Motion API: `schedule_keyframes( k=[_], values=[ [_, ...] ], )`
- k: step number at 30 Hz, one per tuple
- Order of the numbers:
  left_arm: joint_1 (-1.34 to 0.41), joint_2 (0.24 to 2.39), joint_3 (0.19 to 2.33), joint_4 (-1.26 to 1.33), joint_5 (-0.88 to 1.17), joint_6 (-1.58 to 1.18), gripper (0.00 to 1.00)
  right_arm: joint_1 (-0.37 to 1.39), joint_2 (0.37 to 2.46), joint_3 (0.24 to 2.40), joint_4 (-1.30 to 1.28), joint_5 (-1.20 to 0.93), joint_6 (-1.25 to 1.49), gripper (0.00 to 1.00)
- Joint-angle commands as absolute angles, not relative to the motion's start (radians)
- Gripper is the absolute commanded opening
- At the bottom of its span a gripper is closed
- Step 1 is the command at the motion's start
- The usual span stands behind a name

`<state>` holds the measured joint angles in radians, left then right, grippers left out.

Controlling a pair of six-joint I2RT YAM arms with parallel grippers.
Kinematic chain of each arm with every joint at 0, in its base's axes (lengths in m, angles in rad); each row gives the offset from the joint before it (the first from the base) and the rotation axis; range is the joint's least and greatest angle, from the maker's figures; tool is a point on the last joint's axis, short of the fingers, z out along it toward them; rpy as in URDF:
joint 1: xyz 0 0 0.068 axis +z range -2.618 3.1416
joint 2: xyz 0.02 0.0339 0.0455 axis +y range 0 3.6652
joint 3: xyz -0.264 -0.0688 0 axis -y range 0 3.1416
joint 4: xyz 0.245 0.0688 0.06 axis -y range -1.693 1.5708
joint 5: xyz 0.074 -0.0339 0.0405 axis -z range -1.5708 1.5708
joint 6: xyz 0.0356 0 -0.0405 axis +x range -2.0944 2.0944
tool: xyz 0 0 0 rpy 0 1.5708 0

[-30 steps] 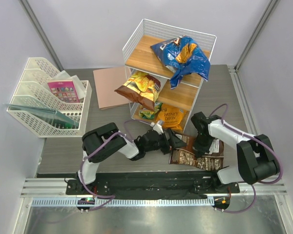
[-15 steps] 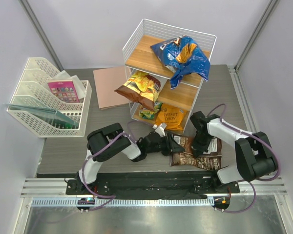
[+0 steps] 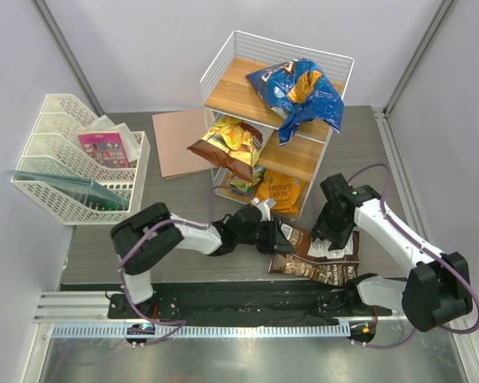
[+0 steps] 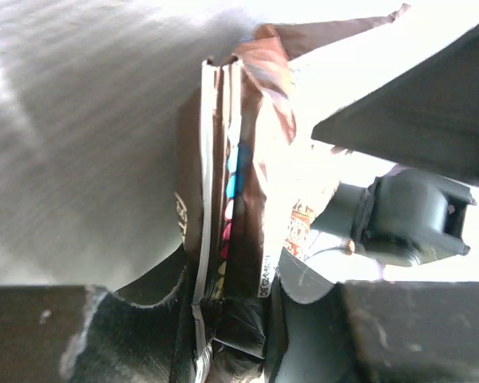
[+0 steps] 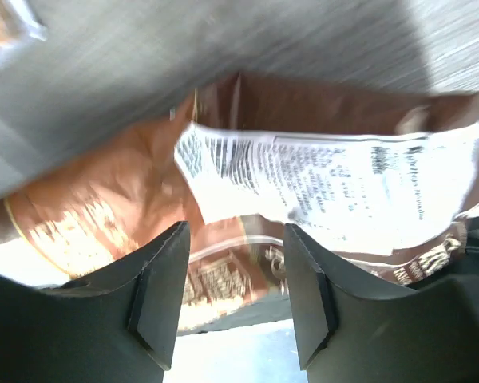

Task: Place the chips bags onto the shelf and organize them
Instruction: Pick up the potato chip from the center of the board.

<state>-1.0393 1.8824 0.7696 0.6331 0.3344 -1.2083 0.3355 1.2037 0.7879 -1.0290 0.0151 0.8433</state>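
Observation:
A dark brown chips bag [image 3: 318,259] lies flat on the table in front of the shelf [image 3: 223,96]. My left gripper [image 3: 279,239] is shut on the bag's left sealed edge [image 4: 238,199], which stands pinched between the jaws [image 4: 233,319]. My right gripper [image 3: 329,239] hovers open just over the bag's right part; its fingers [image 5: 156,295] straddle the white label [image 5: 327,187] without gripping. On the shelf, a blue bag [image 3: 297,92] lies on top, a brown-yellow bag [image 3: 227,145] pokes out of the middle tier, and an orange bag [image 3: 278,191] and a small green-yellow bag [image 3: 243,185] sit on the bottom.
A white mesh file tray [image 3: 56,199] with a pink card packet [image 3: 104,148] stands at the left. A flat pinkish board [image 3: 180,142] lies beside the shelf. A metal rail [image 3: 223,327] runs along the near edge.
My right gripper opened, let go of the dark brown bag and rose a little. My left gripper closed on the bag's left edge; the bag shifted slightly left.

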Motion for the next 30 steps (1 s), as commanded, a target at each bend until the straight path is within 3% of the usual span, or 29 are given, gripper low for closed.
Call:
schedule_keyframes(
  k=[1,12,19,30],
  values=[
    [-1.020,1.670,0.799,0.359,0.430,-1.071,0.00,0.301,1.190,0.893,-1.117,0.080,0.830,0.56],
    [-0.911,1.300,0.802,-0.145,0.425,-0.966,0.00,0.175,1.258,1.094,-1.233,0.194,0.857,0.58],
    [-0.893,1.045,0.891,-0.513,0.246,-0.950,0.00,0.058,1.350,1.228,-1.215,0.241,0.815,0.58],
    [-0.762,0.948,1.126,-0.666,0.245,-0.985,0.00,-0.089,1.601,1.436,-1.094,0.177,0.756,0.58]
  ],
)
